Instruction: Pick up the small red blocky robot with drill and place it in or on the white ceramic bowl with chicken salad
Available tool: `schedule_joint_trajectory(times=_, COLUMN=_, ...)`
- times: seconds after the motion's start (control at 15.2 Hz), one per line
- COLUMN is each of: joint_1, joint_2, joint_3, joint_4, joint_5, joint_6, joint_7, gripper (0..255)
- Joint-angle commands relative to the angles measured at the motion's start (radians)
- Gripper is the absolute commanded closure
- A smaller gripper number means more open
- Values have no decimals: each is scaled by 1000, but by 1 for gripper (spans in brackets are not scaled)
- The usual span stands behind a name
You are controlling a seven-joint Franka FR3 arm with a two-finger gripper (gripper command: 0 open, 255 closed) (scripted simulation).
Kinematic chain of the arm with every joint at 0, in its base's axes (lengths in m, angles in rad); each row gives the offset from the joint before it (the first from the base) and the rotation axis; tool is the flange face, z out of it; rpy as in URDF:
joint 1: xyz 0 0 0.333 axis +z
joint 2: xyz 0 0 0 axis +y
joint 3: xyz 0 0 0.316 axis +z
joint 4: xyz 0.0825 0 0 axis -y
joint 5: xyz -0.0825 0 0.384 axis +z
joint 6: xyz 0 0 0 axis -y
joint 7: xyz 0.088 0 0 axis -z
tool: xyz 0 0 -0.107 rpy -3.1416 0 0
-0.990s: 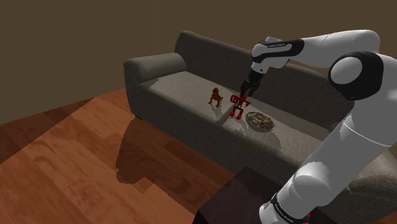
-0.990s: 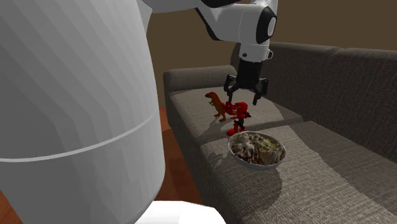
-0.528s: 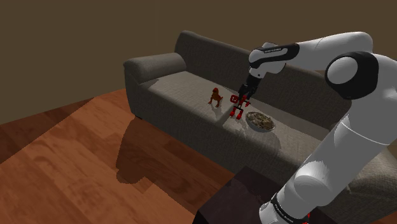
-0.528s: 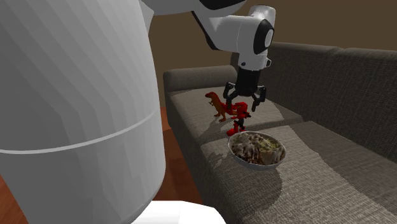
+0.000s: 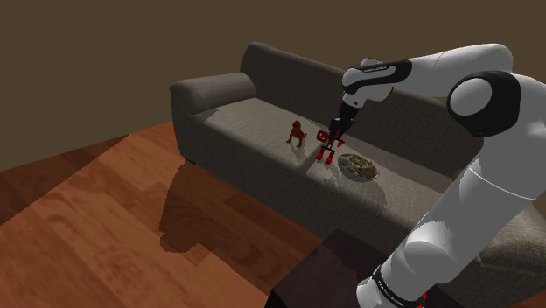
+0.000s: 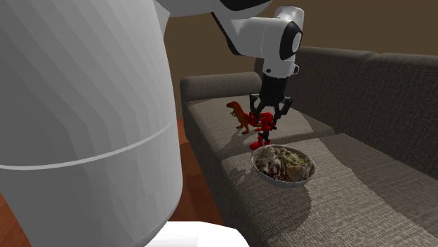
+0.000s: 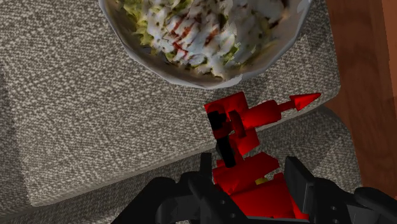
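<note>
The small red blocky robot (image 5: 328,146) stands on the sofa seat, its pointed red drill arm (image 7: 299,102) sticking out sideways. My black gripper (image 5: 333,134) comes down on it from above and is shut on its upper body (image 7: 253,181), one finger (image 7: 207,175) pressed on each side. In the second exterior view the gripper (image 6: 267,121) clasps the robot (image 6: 263,135) just behind the bowl. The white bowl (image 5: 359,167) of chicken salad sits on the cushion right beside the robot, its rim (image 7: 191,75) a short way ahead of the fingertips.
A small orange-brown toy dinosaur (image 5: 297,132) stands on the seat on the robot's other side (image 6: 240,114). The grey sofa (image 5: 236,122) has a backrest and armrest. Wooden floor (image 5: 87,219) lies in front. My dark stand (image 5: 324,271) is at the lower right.
The gripper came down over the red robot, then its wide-open fingers closed in on the robot's body. Robot, bowl and dinosaur stayed in place.
</note>
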Motion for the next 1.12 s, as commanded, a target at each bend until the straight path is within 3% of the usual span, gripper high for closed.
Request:
schedule_joint_trajectory(times=0.0, joint_1=0, joint_2=0, joint_3=0, joint_4=0, joint_5=0, joint_6=0, joint_7=0, gripper=255)
schedule_joint_trajectory(times=0.4, joint_1=0, joint_2=0, joint_3=0, joint_4=0, joint_5=0, joint_6=0, joint_7=0, gripper=255)
schedule_joint_trajectory(times=1.06, joint_1=2, joint_2=-26, joint_3=2, joint_4=107, joint_5=-18, joint_6=-129, joint_7=22, gripper=255)
